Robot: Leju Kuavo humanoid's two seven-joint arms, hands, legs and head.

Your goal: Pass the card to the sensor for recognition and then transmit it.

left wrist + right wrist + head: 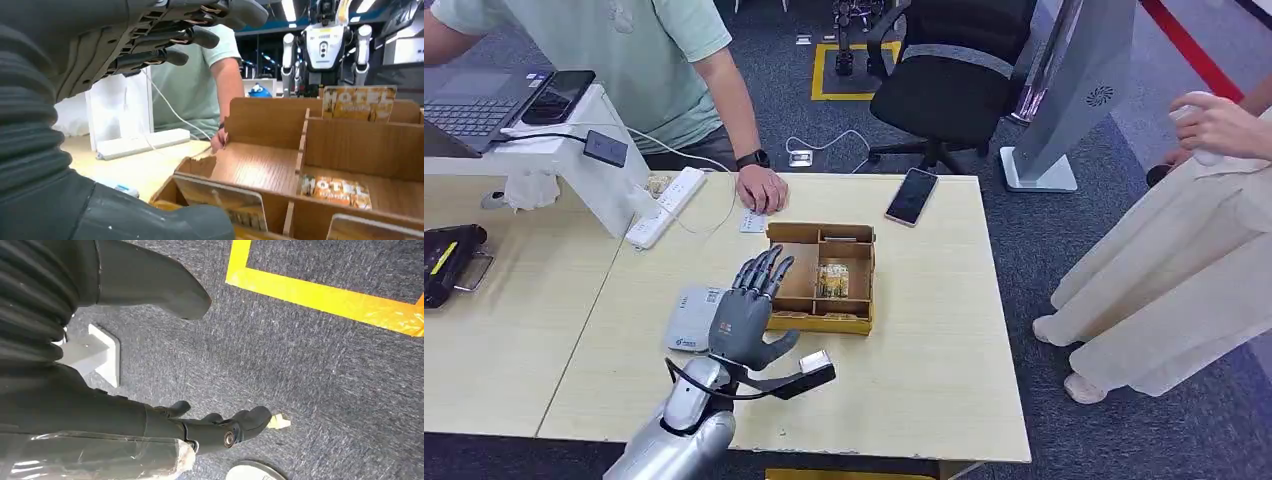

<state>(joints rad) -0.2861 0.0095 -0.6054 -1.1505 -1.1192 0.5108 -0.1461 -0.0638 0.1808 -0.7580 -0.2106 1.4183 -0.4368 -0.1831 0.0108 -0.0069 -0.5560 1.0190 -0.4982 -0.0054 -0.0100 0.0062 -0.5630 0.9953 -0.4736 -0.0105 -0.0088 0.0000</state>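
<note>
Pale wood counter [924, 340]; brown cardboard tray [822, 277], gold "MOTEL" card [832, 280] inside; white sensor [692, 318]; grey left hand [749, 315], dark fingers [764, 270]; grey carpet [310, 370], yellow stripe [320, 295].

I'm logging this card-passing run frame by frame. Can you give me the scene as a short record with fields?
left hand: open, fingers spread, raised at the box's left edge, holding nothing
right hand: hangs over grey carpet, fingers apart, holding nothing
box: wooden, compartmented, on the table
card: "MOTEL" print, lying flat in a box compartment
sensor: white pad left of the box
person's hand: resting on the table behind the box
phone: near the far edge
</note>
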